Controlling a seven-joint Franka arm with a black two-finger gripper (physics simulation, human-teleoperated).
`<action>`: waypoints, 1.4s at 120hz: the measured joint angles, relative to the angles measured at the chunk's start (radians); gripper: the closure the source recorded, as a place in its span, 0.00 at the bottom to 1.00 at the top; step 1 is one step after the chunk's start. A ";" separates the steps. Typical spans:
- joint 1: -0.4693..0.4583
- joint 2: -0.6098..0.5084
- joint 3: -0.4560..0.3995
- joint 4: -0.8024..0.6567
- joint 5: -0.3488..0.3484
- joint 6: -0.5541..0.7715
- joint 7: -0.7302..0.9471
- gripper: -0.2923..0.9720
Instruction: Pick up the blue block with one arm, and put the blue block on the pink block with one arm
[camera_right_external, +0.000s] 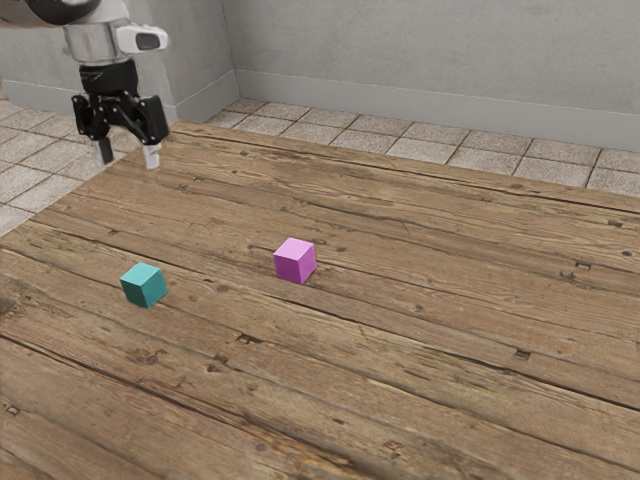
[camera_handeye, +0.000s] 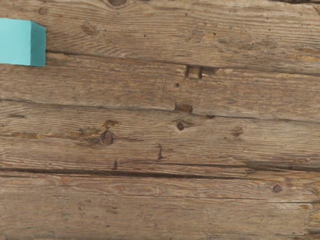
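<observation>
approach step: blue block not yet reached

looks to be at the very first step, the reach toward the blue block (camera_right_external: 144, 285), with no grasp begun. hangs high above the far edge of the bench (camera_right_external: 420, 380), toward the exterior view's left, jaws apart and nothing between them.

finds the blue block flat on the planks, on the exterior view's left and nearer than the jaws, untouched. finds the pink block (camera_right_external: 295, 260) to its right and a little farther back, well apart from it, top face bare. catches the blue block (camera_handeye: 20, 42) in the wrist view too, off to one side of the hand and not beneath it (cut by the frame edge there), with bare bench (camera_handeye: 175, 150) under the hand.

calls next, by this reading, for travel toward the near side until the block lies centred under the hand, then a squaring of the fingers to two opposite faces. then a straight descent with the jaws kept apart, low enough to straddle the block without nudging it, and only then a closing.

leaves everything else to do: lift, carry to the right and slightly farther back, lower onto the pink block. asks for care at that last part, the pink top being no larger than the blue base, so little room for an off-centre release.
</observation>
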 joint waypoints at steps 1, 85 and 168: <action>0.006 0.000 0.000 -0.001 0.000 0.015 0.001 0.25; -0.002 -0.085 0.041 -0.266 0.005 0.498 0.060 0.25; 0.062 -0.031 0.153 -0.625 0.147 0.914 0.142 0.25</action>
